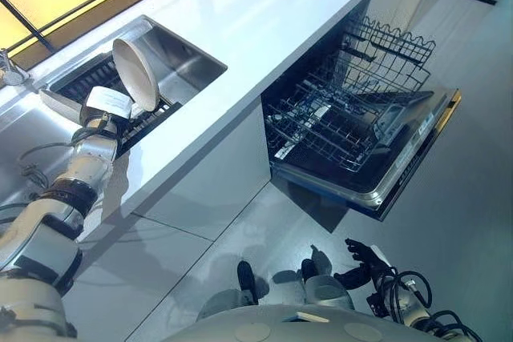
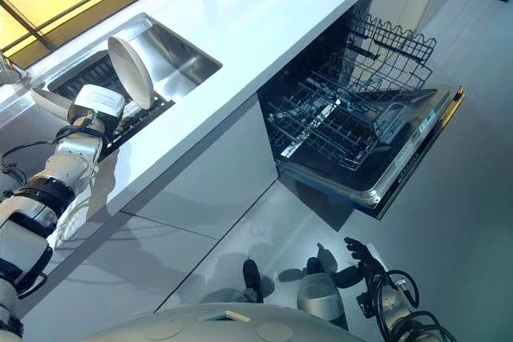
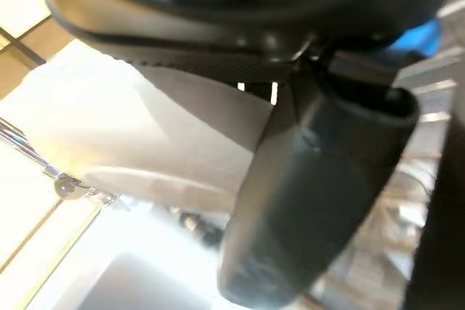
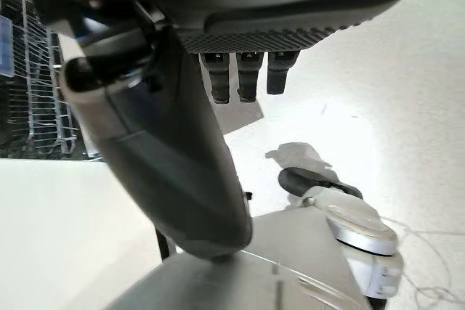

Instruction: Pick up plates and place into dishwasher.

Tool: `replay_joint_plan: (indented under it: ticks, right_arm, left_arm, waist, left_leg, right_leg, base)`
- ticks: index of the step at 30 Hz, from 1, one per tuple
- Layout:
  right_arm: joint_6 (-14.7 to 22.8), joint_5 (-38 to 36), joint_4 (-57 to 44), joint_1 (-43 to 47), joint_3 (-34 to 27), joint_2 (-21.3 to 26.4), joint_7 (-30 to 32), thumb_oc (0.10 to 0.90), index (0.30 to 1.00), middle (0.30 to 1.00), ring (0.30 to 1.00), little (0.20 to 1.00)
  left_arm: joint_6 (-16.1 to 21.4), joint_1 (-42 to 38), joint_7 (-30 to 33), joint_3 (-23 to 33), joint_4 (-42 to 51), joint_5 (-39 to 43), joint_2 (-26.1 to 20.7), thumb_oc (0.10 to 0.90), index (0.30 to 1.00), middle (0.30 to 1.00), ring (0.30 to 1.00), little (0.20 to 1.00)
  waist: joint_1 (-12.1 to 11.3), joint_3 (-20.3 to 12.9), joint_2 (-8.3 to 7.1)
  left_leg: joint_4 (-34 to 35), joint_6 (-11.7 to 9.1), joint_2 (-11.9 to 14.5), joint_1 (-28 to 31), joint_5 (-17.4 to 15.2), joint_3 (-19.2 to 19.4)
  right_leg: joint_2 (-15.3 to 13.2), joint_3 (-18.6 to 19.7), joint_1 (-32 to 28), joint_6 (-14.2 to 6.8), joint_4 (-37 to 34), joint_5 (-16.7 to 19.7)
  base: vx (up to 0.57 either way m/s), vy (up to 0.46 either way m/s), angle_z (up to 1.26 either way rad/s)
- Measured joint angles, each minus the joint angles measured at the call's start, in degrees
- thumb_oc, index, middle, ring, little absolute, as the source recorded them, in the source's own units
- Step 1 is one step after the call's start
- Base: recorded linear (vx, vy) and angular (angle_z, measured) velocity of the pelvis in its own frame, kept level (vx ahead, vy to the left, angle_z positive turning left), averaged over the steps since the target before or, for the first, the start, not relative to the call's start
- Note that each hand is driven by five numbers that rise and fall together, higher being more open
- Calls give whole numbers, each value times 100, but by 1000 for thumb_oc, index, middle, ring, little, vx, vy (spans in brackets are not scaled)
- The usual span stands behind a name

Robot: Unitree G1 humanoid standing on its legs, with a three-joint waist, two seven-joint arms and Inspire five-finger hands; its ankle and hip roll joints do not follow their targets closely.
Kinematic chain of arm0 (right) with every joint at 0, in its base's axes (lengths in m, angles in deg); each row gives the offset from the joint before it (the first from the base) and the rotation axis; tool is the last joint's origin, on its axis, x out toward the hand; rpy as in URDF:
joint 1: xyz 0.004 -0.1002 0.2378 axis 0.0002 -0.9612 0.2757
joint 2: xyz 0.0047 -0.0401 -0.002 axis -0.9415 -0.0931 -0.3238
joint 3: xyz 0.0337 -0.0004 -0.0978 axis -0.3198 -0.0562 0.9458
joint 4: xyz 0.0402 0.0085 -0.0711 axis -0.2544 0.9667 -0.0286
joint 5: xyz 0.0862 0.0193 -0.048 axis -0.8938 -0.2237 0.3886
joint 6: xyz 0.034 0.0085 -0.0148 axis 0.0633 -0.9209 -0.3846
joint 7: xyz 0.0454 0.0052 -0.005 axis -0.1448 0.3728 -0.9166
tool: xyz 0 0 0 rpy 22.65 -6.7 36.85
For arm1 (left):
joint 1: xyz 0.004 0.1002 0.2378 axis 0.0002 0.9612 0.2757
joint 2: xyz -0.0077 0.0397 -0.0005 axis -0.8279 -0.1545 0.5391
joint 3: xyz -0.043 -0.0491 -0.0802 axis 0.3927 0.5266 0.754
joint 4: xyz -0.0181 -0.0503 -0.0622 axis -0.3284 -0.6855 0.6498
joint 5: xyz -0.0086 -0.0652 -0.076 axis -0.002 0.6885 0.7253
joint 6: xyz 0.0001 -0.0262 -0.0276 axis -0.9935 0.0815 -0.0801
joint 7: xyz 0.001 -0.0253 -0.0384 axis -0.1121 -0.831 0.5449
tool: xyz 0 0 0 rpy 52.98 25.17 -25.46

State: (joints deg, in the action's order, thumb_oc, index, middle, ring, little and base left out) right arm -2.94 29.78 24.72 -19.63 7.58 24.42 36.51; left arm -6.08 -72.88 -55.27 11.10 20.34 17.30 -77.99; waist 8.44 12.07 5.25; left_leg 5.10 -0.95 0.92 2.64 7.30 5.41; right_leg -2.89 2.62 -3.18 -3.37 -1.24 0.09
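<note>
Our left hand point(image 1: 103, 106) grips the plate point(image 1: 135, 74) by its rim over the sink point(image 1: 188, 58); right hand point(image 1: 362, 258) hangs open. It's stiff, slick and breakable, so we'd say keep a firm edge hold.

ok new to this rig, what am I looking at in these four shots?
A humanoid robot is loading a dishwasher. The two wide pictures come from its head cameras, looking down; the two close ones come from cameras on its wrists. Its left hand grips a white plate, lifted upright over a dark dish rack in the steel sink set in a white counter. The dishwasher stands open, wire racks pulled out. The right hand hangs low over the floor, fingers relaxed, holding nothing.
</note>
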Motion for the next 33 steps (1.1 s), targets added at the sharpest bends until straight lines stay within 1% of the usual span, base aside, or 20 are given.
replay_joint_plan:
  ticks: [3, 5, 9, 12, 14, 16, 17, 20, 21, 23, 26, 27, 30, 33]
  right_arm:
    - [0, -1, 1, 19, -1, 17, -11, 800, 900, 900, 900, 900]
    - [0, -3, -4, 44, -2, 29, -40, 800, 900, 900, 900, 900]
    - [5, -6, -14, 130, -1, 35, -45, 800, 900, 900, 900, 900]
    - [46, -71, -119, 124, -2, 35, -40, 800, 900, 900, 900, 900]
    - [61, -242, -395, 66, -8, 34, -33, 800, 900, 900, 900, 900]
    - [123, -282, -794, -36, -9, 27, -16, 800, 900, 900, 900, 900]
    - [137, -282, -1053, -43, -8, 14, -20, 800, 900, 900, 900, 900]
    - [153, -278, -1721, -150, -9, 0, -22, 800, 900, 900, 900, 900]
    - [169, -274, -1987, -198, -1, -6, -22, 800, 900, 900, 900, 900]
    - [215, -274, -2471, -206, -1, -48, -8, 800, 900, 900, 900, 900]
    - [221, -281, -3167, -288, -4, -67, 5, 800, 900, 900, 900, 900]
    - [189, -292, -3388, -330, -6, -70, 5, 800, 900, 900, 900, 900]
    - [174, -396, -3866, -500, -21, -64, 28, 800, 900, 900, 900, 900]
    - [103, -394, -4461, -657, -24, -63, 270, 800, 900, 900, 900, 900]
  left_arm:
    - [-49, -185, 214, 15, -117, 83, -7, 100, 300, 300, 300, 200]
    - [-111, -298, 329, 19, -124, 170, -94, 100, 300, 300, 300, 200]
    - [-106, -429, 372, 16, -49, 527, -233, 100, 300, 300, 300, 200]
    - [-96, -436, 559, 20, 368, 1218, -541, 100, 300, 300, 300, 200]
    - [-32, -436, 715, 62, 673, 1768, -831, 100, 300, 300, 300, 200]
    - [150, -433, 925, 396, 974, 2208, -1070, 100, 300, 300, 300, 200]
    - [197, -433, 1072, 579, 1210, 2426, -1272, 100, 300, 300, 300, 200]
    - [430, -317, 1214, 1144, 1676, 2764, -1566, 100, 300, 300, 300, 200]
    - [518, -106, 1320, 1534, 1894, 2848, -1610, 100, 300, 300, 300, 200]
    - [639, 199, 1478, 2049, 2197, 2956, -1749, 100, 300, 300, 300, 200]
    - [881, 902, 1713, 2848, 2802, 3102, -1845, 100, 300, 300, 300, 200]
    - [967, 1179, 1776, 3073, 3038, 3123, -1867, 100, 300, 300, 300, 200]
    - [1123, 1637, 1888, 3400, 3415, 3169, -1937, 100, 300, 300, 300, 200]
    - [1288, 2031, 2061, 3668, 3737, 3380, -1993, 100, 300, 300, 300, 200]
  waist:
    - [-55, 85, -33]
    - [-88, 155, -60]
    - [-140, 202, -74]
    - [-210, 212, -88]
    - [-242, 214, -90]
    - [-306, 215, -94]
    - [-389, 214, -96]
    - [-499, 215, -99]
    - [-540, 214, -100]
    - [-600, 210, -107]
    - [-662, 201, -121]
    - [-703, 184, -148]
    - [-790, 136, -222]
    - [-831, 48, -338]
  left_leg:
    - [0, -2, 2, -2, -2, -15]
    - [0, -3, 4, -36, -1, -28]
    - [-1, -3, 4, -48, 0, -59]
    - [-2, -5, 1, -42, 1, -127]
    - [-2, -6, -1, -42, 2, -181]
    - [-2, -10, -13, 9, 0, -267]
    - [-2, -13, -13, 15, -3, -271]
    - [-2, -16, -20, 64, -4, -332]
    - [-2, -31, -20, 108, -15, -315]
    - [-1, -34, -18, 149, -18, -334]
    - [-1, -35, -17, 191, -18, -360]
    - [2, -34, -21, 206, -17, -400]
    - [2, -35, -16, 204, -17, -409]
    - [2, -29, -22, 201, -11, -426]
  right_leg:
    - [0, -24, -21, 5, -35, 4]
    - [0, -42, -22, 12, -83, 28]
    - [-2, -113, -50, 17, -102, 32]
    - [-6, -229, -139, 37, -186, 47]
    - [-4, -298, -194, 42, -235, 52]
    - [-12, -391, -320, 47, -304, 54]
    - [-12, -406, -338, 50, -332, 57]
    - [-12, -492, -446, 64, -380, 67]
    - [-15, -501, -480, 64, -382, 65]
    - [-12, -547, -539, 64, -385, 65]
    - [-12, -592, -596, 64, -385, 65]
    - [-12, -628, -633, 64, -385, 63]
    - [-8, -637, -637, 65, -385, 63]
    - [-15, -637, -646, 66, -385, 64]
  base:
    - [-8, -19, 3]
    - [-36, -27, 3]
    - [-26, -41, 8]
    - [-8, -57, 15]
    - [-10, -39, 16]
    - [-16, -36, 22]
    - [-29, -51, 12]
    - [-31, -51, 11]
    - [-31, -46, 0]
    - [-30, -43, 1]
    - [-25, -30, 8]
    - [-23, -30, 13]
    - [-25, -25, 6]
    - [-31, -20, 3]
